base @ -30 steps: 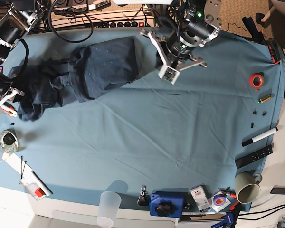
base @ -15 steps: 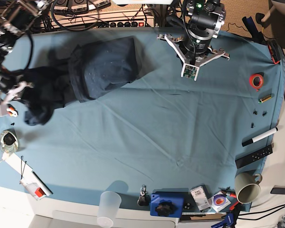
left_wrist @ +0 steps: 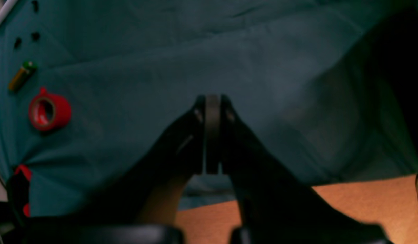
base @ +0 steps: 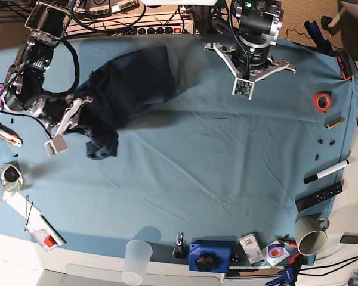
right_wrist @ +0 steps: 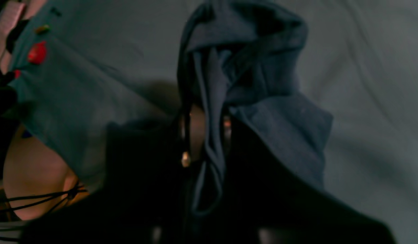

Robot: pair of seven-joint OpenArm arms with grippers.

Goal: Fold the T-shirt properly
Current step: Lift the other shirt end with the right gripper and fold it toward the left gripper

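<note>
Left wrist view: the left gripper (left_wrist: 212, 135) has its jaws pressed together on nothing, above the teal table cloth (left_wrist: 161, 67); a red tape roll (left_wrist: 49, 112) and a battery (left_wrist: 21, 75) lie off to its side.

Right wrist view: the right gripper (right_wrist: 205, 135) pinches a bunched fold of the T-shirt (right_wrist: 242, 84), lifted off the cloth.

Base view: the T-shirt lies crumpled far from the mug (base: 310, 235), near the cloth's opposite corner. Mug and clear cup (base: 136, 260) contents cannot be told.
</note>
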